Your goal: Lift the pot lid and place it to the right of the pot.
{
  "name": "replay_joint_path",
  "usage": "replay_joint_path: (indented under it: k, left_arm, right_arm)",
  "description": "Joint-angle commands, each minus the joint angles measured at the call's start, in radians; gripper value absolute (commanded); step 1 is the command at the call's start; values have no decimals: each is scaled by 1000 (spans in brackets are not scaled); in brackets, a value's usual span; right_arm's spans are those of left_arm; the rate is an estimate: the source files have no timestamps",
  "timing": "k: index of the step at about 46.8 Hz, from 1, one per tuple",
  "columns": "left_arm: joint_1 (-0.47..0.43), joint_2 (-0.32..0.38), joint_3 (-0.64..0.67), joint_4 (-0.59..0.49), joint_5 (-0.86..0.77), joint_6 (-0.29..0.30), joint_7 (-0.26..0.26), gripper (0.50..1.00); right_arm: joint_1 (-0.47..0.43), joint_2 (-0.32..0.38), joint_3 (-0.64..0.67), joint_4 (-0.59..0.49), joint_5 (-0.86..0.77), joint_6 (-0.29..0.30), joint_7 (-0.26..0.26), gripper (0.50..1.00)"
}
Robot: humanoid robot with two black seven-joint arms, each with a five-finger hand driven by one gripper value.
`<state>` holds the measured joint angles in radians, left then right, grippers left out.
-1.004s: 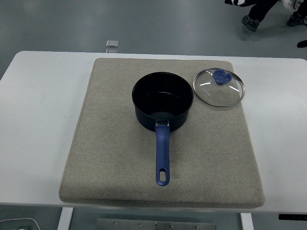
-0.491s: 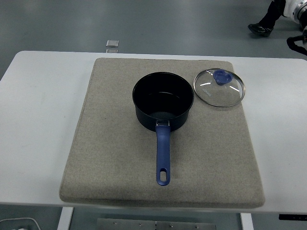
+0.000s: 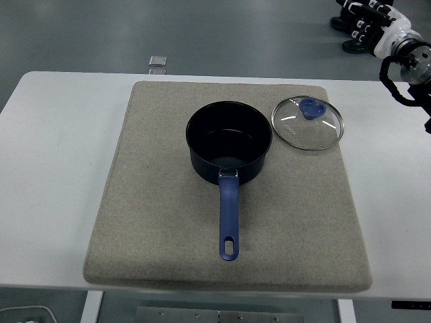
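Although the pot lid [image 3: 307, 124] already lies flat on the grey mat [image 3: 148, 202] at about 2 o'clock from the open pot [image 3: 229, 142], just beside its rim and apparently not touching it, the right hand [image 3: 367, 19] is raised well clear beyond the tabletop [image 3: 54, 168] at the upper right, holding nothing; whether its fingers are spread or curled cannot be told. By judgement the lid is a rigid glass disc with a metal rim, moderately light, smooth and breakable, so any grasp belongs on the blue knob [image 3: 311, 107] near its far side, not on the slippery glass. No left hand is visible.
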<state>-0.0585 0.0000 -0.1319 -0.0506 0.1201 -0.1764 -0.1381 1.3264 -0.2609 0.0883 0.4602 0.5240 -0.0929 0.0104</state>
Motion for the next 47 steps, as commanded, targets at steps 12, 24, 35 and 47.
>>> replay_joint_path:
  k: [12, 24, 35, 47]
  left_arm:
    - [0, 0, 0, 0, 1, 0, 0, 1000]
    - [0, 0, 0, 0, 0, 0, 0, 1000]
    - [0, 0, 0, 0, 0, 0, 0, 1000]
    - [0, 0, 0, 0, 1, 0, 0, 1000]
  right_arm:
    - [-61, 40, 54, 0, 33, -22, -12, 909]
    - [-92, 45, 62, -2, 36, 77, 22, 909]
    - [-95, 48, 60, -5, 10, 165, 54, 909]
    - [-116, 49, 62, -8, 11, 203, 72, 909]
